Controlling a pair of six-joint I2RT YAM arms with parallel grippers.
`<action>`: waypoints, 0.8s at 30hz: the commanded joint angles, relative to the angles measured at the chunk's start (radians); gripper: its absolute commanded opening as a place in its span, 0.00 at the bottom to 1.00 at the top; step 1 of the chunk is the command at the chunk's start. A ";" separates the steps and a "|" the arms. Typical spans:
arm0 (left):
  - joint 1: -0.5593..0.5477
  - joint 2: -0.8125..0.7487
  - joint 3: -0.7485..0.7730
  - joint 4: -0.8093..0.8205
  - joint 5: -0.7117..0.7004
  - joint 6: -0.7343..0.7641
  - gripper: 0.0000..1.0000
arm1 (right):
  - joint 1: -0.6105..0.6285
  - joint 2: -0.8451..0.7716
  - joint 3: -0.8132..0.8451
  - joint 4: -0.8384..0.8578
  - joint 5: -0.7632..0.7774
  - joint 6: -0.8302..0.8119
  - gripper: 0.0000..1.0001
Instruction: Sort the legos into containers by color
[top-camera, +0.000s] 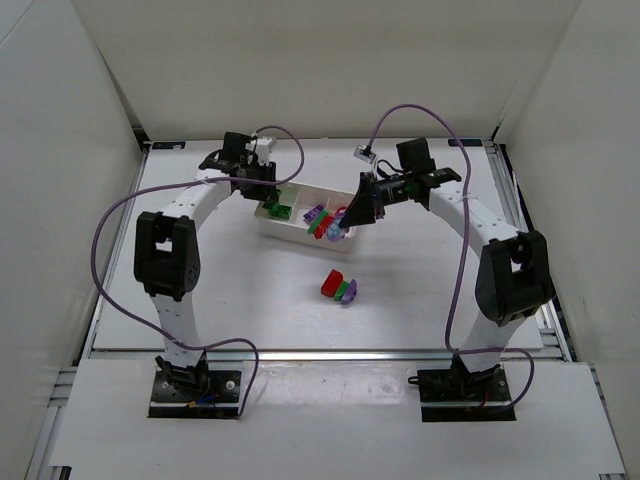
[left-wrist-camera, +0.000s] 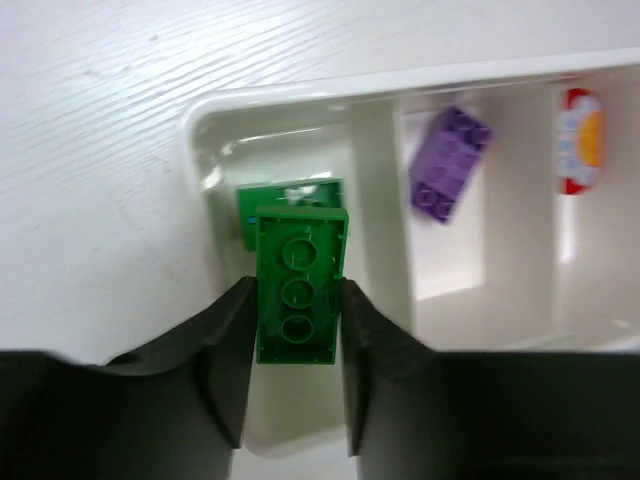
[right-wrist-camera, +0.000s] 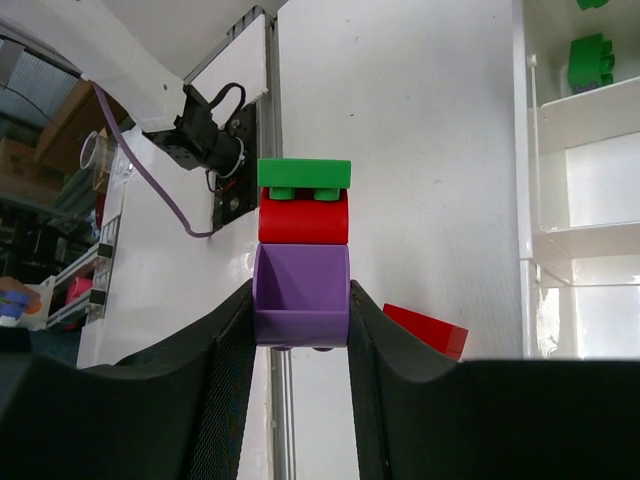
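We see a tabletop (left-wrist-camera: 100, 120) that is white and matt, with a fine wood-like grain running across it. The tray (left-wrist-camera: 300, 95) on it is white plastic, smooth and glossy, and its thin walls catch bright glints. The green brick (left-wrist-camera: 298, 250) between the jaws of the left gripper (left-wrist-camera: 297, 292) is hard, smooth plastic with a soft sheen. Those jaws look like matt black plastic, slightly grainy, as do those of the right gripper (right-wrist-camera: 300, 295), which pinch a purple brick (right-wrist-camera: 301, 300) of satin plastic. The red brick (right-wrist-camera: 303, 220) above it is shinier. Along the tabletop's near edge runs a rail (top-camera: 320, 352) of bare, dull metal. The cable (top-camera: 96, 240) has a smooth purple sheath.
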 joint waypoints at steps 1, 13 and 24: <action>-0.005 0.010 0.060 -0.003 -0.161 -0.001 0.55 | -0.009 -0.038 -0.001 -0.004 -0.012 -0.016 0.00; 0.090 -0.160 0.043 0.010 0.813 0.020 0.78 | -0.001 0.012 0.054 -0.001 -0.052 -0.019 0.00; 0.041 -0.186 -0.053 -0.003 1.214 -0.054 0.78 | 0.036 0.062 0.122 0.042 -0.097 0.023 0.00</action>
